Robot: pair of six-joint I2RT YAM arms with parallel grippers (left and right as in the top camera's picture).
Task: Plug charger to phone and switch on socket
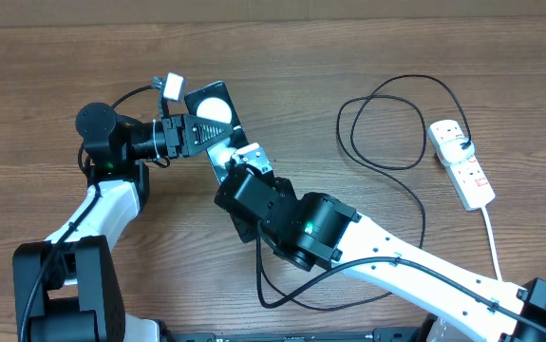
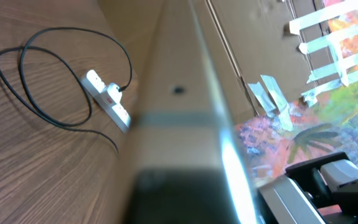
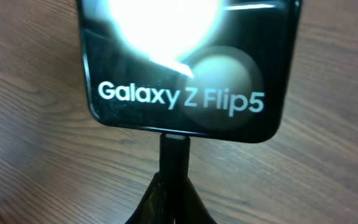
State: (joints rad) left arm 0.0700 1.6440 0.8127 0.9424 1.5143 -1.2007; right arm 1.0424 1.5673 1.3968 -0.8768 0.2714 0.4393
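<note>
The phone, judged rigid and slippery, is clamped at one side in the left pincer. The limp charger is pinched at its stiff plug by the right pincer.

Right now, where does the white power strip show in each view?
Overhead: power strip at far right, mid-height.
Left wrist: upper left.
Right wrist: not in it.
Shared landmark: the looped black cable beside it, seen in overhead and left wrist.
</note>
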